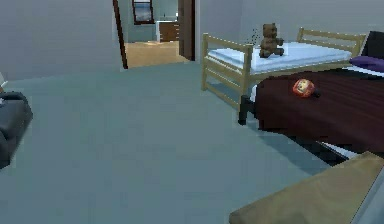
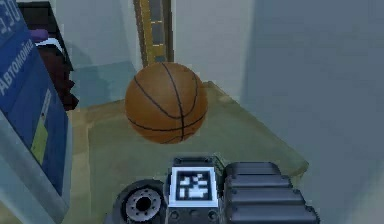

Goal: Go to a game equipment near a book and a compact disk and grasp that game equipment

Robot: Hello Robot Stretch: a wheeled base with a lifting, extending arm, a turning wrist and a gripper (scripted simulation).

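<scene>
arm side view: white marker square [image 2: 193,187] at the bottom edge, gripper [image 2: 140,205] dark body just left of it. fingers not made out, so can't tell the pincer's state or whether it holds anything. basketball [image 2: 167,102] just beyond, over a tan tabletop [image 2: 250,140]; resting or clear, can't tell. blue upright panel [image 2: 25,110] at left. forward view: grey floor [image 1: 130,140], maroon bed [image 1: 335,115] with 1 red round thing [image 1: 303,88], wooden bed [image 1: 225,62] with teddy bear [image 1: 271,40], doorway [image 1: 155,35] farthest.
</scene>
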